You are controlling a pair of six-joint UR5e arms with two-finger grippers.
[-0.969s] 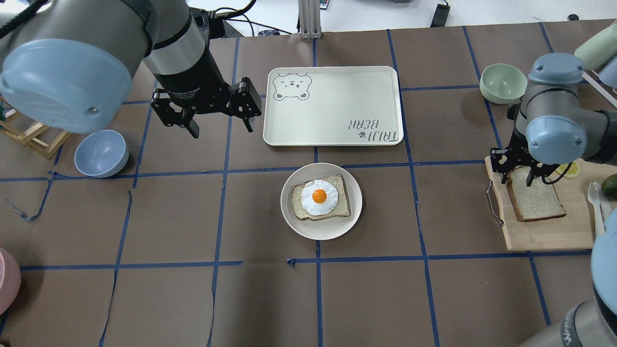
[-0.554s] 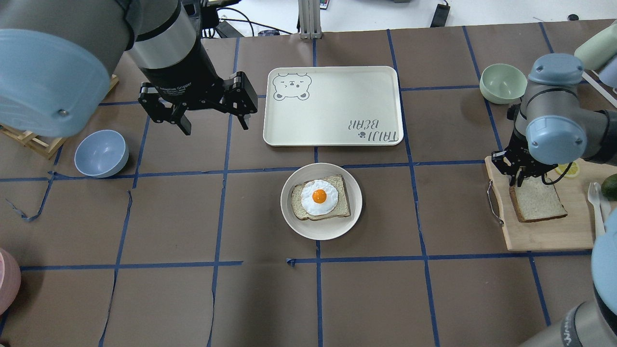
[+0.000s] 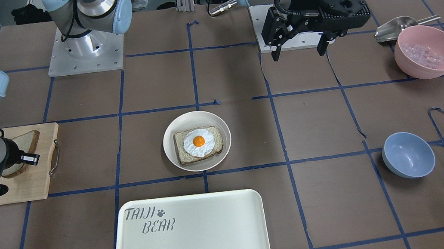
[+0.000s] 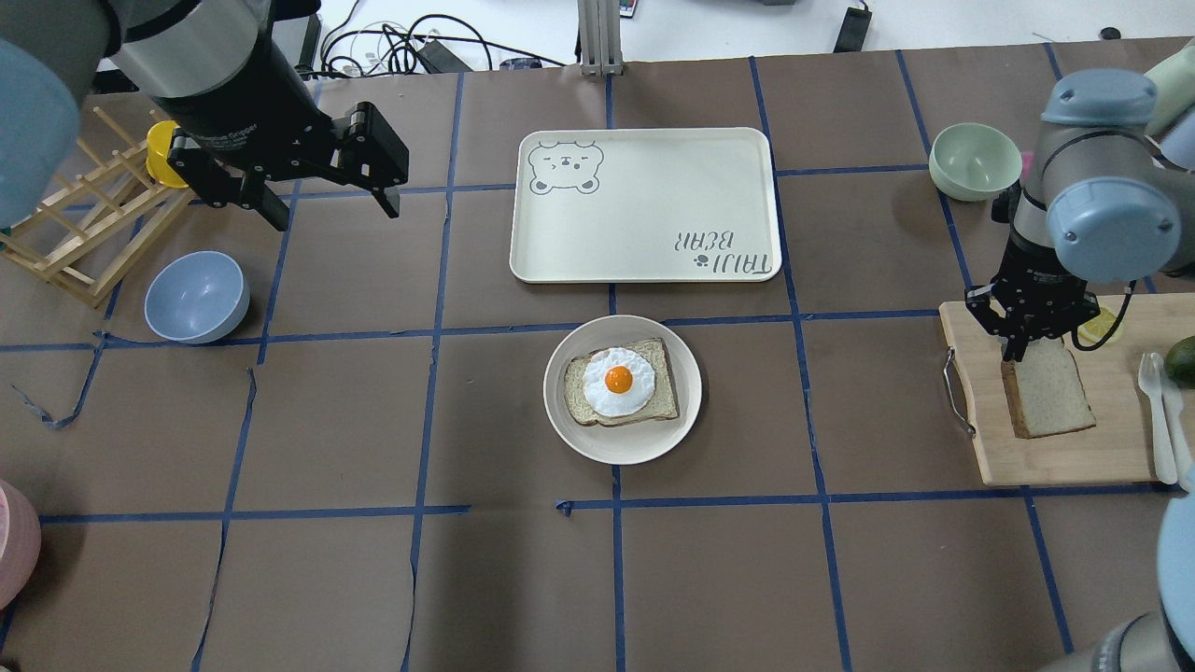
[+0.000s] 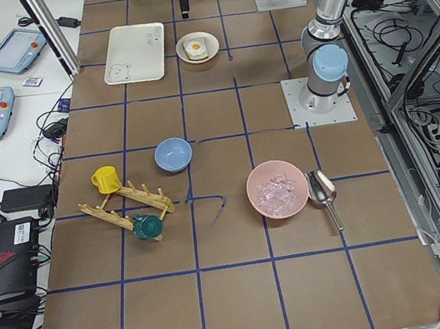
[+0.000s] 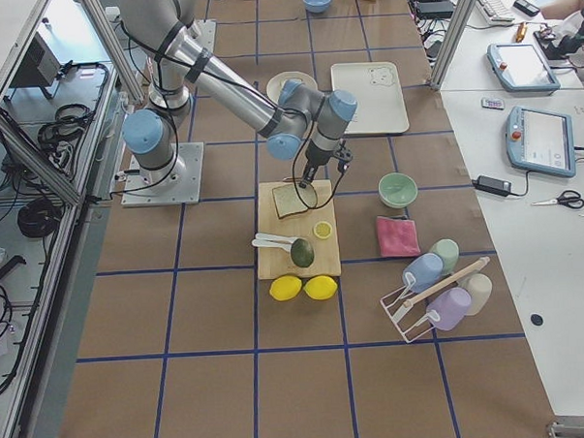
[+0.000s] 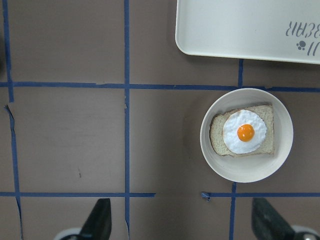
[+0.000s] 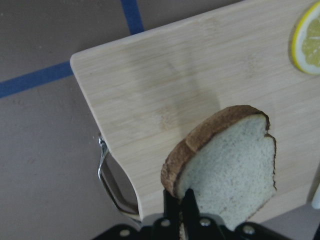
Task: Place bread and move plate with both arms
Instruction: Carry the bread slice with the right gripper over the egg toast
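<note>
The bread is a plain brown-crusted slice over the wooden cutting board at the right. My right gripper is shut on the bread's far-left edge and holds it tilted up. The right wrist view shows the bread pinched between the fingers, with the board below. I cannot tell whether its low edge touches the board. The plate sits mid-table and carries an egg-topped slice. My left gripper is open and empty, high over the table's far left, well away from the plate.
The TAIJI BEAR tray lies just beyond the plate. A blue bowl and a wooden rack are at the left. A green bowl is at the far right. A lemon slice, an avocado and cutlery lie on the board.
My right gripper has shut on the bread's edge and tipped the slice up from flat. My left arm has swung left, away from the tray, still open.
</note>
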